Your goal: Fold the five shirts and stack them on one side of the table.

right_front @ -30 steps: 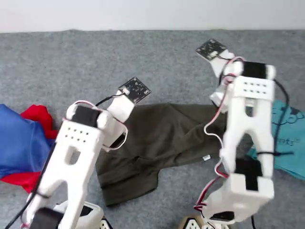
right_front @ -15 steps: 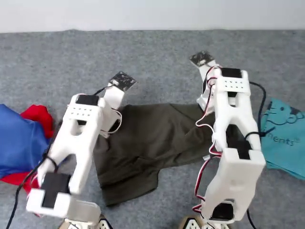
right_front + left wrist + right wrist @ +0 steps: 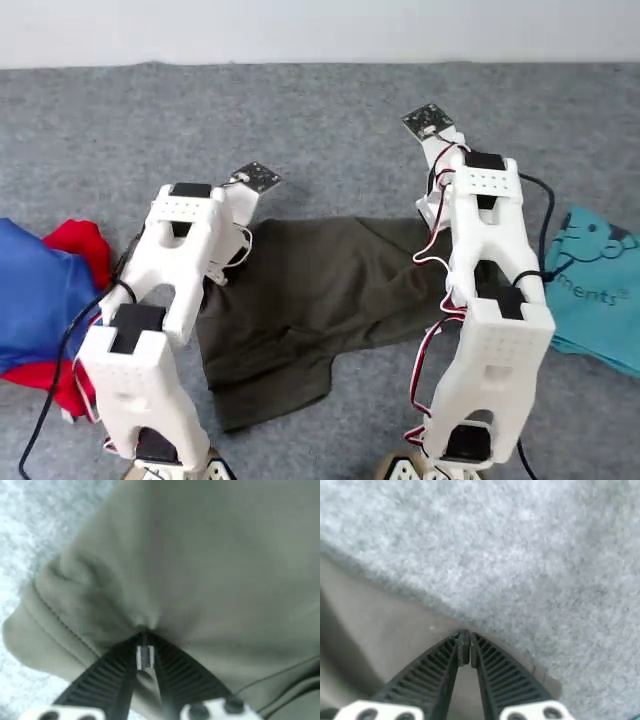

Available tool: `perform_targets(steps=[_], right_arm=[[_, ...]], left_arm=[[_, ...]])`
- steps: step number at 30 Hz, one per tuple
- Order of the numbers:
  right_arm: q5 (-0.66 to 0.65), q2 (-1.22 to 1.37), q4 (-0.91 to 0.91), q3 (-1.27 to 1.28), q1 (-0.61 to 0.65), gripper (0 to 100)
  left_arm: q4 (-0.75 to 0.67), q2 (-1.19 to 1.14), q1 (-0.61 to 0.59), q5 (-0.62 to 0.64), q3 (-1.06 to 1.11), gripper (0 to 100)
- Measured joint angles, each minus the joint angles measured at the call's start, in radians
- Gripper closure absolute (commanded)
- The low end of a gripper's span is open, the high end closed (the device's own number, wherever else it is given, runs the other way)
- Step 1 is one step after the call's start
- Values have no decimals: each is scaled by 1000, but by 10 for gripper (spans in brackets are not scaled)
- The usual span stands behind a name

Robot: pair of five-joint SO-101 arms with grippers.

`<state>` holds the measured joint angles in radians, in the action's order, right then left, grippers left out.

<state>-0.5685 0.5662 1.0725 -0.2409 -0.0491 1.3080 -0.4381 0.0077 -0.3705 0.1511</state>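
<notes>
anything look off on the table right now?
Nothing damaged. The olive shirt lies rumpled and askew, left gripper shut on its left end and right gripper shut on its far edge. The blue shirt and red shirt sit in a loose heap at one side, the teal shirt at the other.

- Grey felt-like table cover (image 3: 330,120), fuzzy, spreads ahead of the right jaws and to one side of the left jaws.
- Plain white wall (image 3: 320,30) past the cover's far edge, well beyond both jaws.
- Even light, soft shadows.
</notes>
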Motion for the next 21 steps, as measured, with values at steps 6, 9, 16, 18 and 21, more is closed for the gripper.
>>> perform_targets(steps=[6, 9, 16, 18, 21], right_arm=[[3, -20, 160, -107, -3, 987], [3, -46, 298, -141, 3, 987], [3, -46, 416, -144, -31, 987], [3, -12, 391, -144, -61, 987], [3, 74, 308, -144, -97, 987]], left_arm=[[38, -37, -6, 0, -52, 986], [38, -38, -6, 0, -52, 986], [38, -38, -6, 0, -52, 986], [38, -38, -6, 0, -54, 986], [38, -40, -6, 0, -58, 986]])
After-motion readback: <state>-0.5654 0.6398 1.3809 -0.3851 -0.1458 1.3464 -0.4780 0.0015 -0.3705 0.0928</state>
